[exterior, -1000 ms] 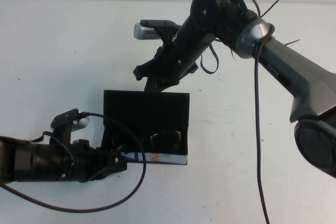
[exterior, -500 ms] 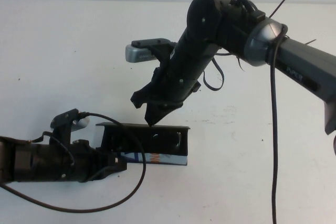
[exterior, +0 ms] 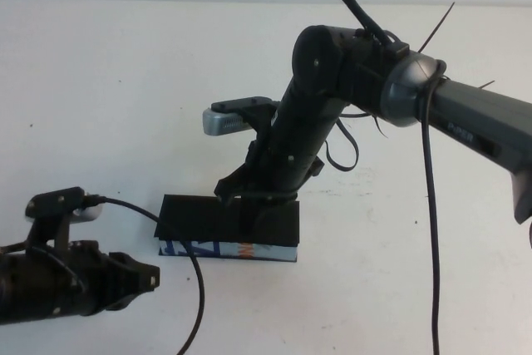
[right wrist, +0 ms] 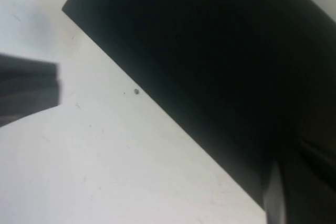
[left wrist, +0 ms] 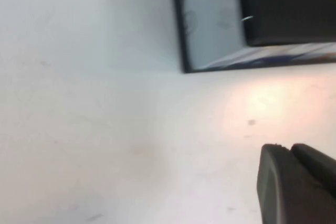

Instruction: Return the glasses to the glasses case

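The glasses case (exterior: pixel 199 220) lies mid-table with its flat black lid down and its blue, white and orange front strip (exterior: pixel 224 249) facing me. The glasses are hidden. My right gripper (exterior: pixel 241 199) rests on the lid near its front edge, arm reaching down from the right; in the right wrist view the lid (right wrist: pixel 210 51) fills most of the picture. My left gripper (exterior: pixel 148 276) is shut and empty, low over the table, a little in front of and left of the case. The left wrist view shows the case (left wrist: pixel 289 3) beyond the shut fingertips (left wrist: pixel 273 171).
A silver-grey camera (exterior: pixel 223 120) sticks out from the right wrist above the case. Black cables (exterior: pixel 195 305) loop from the left arm over the table in front of the case. The white table (exterior: pixel 100 106) runs bare to the left and back.
The lid has gone from standing open, to half down, to flat on the case as my right gripper came down on it. My left gripper has drawn back leftwards off the case's front corner.
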Robot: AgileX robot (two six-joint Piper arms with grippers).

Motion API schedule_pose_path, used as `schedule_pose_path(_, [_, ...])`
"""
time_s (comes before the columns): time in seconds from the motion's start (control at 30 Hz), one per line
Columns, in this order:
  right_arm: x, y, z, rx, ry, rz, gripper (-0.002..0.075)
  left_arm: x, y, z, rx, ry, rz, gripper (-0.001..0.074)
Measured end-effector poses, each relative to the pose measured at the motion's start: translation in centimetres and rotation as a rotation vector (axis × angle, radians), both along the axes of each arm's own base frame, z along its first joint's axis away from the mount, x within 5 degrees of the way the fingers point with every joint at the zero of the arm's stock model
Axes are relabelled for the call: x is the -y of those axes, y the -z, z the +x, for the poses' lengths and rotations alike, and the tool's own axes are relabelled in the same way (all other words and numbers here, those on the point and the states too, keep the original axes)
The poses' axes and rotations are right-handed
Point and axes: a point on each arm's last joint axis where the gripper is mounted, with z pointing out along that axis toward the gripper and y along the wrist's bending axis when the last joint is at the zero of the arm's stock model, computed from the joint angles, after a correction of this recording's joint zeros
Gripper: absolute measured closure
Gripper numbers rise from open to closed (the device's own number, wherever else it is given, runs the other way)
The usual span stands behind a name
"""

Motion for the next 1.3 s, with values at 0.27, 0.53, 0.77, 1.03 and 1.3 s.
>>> schedule_pose_path(0.27, [0.0, 0.6, 0.1, 0.004, -0.008, -0.021, 0.0737, -0.5, -5.6, -2.6, 0.233, -0.026, -0.068, 0.0738])
schedule_pose_path(0.53, [0.0, 0.2, 0.0, 0.019, -0.025, -0.014, 0.0737, -1.7, -10.3, -5.7, 0.54, -0.04, -0.046, 0.0738])
schedule_pose_path(0.77, [1.1, -6.7, -1.9, 0.163, -0.04, 0.052, 0.0737, -4.0, -14.4, -9.4, 0.87, -0.196, -0.004, 0.0738])
schedule_pose_path(1.03, [3.1, -16.6, -7.5, 0.381, -0.025, 0.108, 0.0737, -6.7, -15.6, -14.8, 1.176, -0.386, -0.009, 0.0738])
schedule_pose_path(1.3, [6.6, -19.9, -13.6, 0.481, -0.016, 0.09, 0.0737, -7.8, -12.8, -17.0, 1.267, -0.474, -0.016, 0.0738])
